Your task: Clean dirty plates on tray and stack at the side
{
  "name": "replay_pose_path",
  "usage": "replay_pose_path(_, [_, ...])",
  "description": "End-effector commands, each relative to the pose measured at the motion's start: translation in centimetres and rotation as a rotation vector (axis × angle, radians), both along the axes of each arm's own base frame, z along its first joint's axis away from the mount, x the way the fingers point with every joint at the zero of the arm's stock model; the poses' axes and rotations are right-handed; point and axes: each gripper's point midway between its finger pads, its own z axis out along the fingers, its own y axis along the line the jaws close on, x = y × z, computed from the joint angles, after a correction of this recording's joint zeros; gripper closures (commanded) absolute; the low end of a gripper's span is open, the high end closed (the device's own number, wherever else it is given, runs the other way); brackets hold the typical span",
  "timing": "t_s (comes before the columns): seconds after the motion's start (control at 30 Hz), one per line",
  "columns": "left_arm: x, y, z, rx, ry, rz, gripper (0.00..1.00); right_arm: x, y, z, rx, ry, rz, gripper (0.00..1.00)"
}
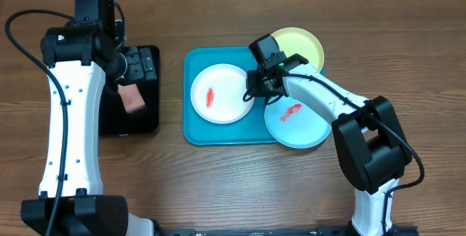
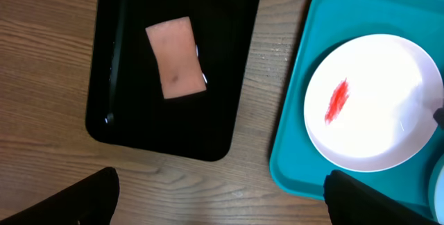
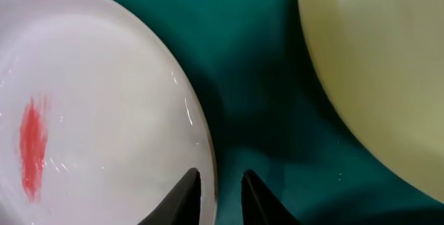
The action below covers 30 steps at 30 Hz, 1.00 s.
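While the right gripper (image 3: 218, 183) straddles the right rim of the white plate (image 1: 218, 94) on the turquoise tray (image 1: 218, 135), the yellow-green plate (image 1: 302, 43) crowds just beside its fingers. Only the overhead view shows the blue plate (image 1: 298, 123) overhanging the tray's edge. The left gripper (image 2: 222, 207) hangs wide open and empty above a black tray (image 2: 139, 121) holding a sponge (image 2: 175, 57).

The counter (image 1: 218, 192) is carrying three round plastic plates: one white (image 1: 220, 94), one light blue (image 1: 300, 125), one yellow-green (image 1: 300, 44); one turquoise rectangular plastic tray (image 1: 191, 131), one black rectangular tray (image 1: 140, 123) and one pink rectangular sponge (image 1: 132, 98).
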Motion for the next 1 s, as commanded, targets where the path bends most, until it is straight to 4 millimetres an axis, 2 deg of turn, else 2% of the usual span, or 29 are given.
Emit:
replay_pose_path(0.0, [0.7,0.0,0.6,-0.001,-0.027,0.013,0.06,0.4,0.7,-0.1,0.024,0.003,0.005,0.78])
replay_pose_path(0.07, [0.7,0.0,0.6,-0.002,-0.029,0.020,0.07,0.4,0.7,-0.1,0.024,0.004,0.004,0.80])
replay_pose_path(0.17, [0.7,0.0,0.6,-0.006,-0.028,0.029,0.07,0.3,0.7,-0.2,0.023,0.005,0.005,0.87])
replay_pose_path(0.53, [0.8,0.2,0.1,-0.010,-0.016,0.065,0.07,-0.6,0.3,-1.9,0.016,0.018,0.008,0.88])
replay_pose_path(0.7, [0.9,0.2,-0.3,-0.010,-0.004,0.065,0.08,-0.6,0.3,-1.9,0.015,0.018,0.007,0.96])
replay_pose_path(0.83, [1.2,0.2,-1.2,-0.012,0.022,0.068,0.09,-0.8,0.2,-2.0,0.014,0.022,0.007,0.96])
replay_pose_path(0.97, [1.4,0.2,-2.9,-0.020,0.077,0.101,0.14,-0.7,0.2,-2.0,0.017,0.024,-0.001,0.96])
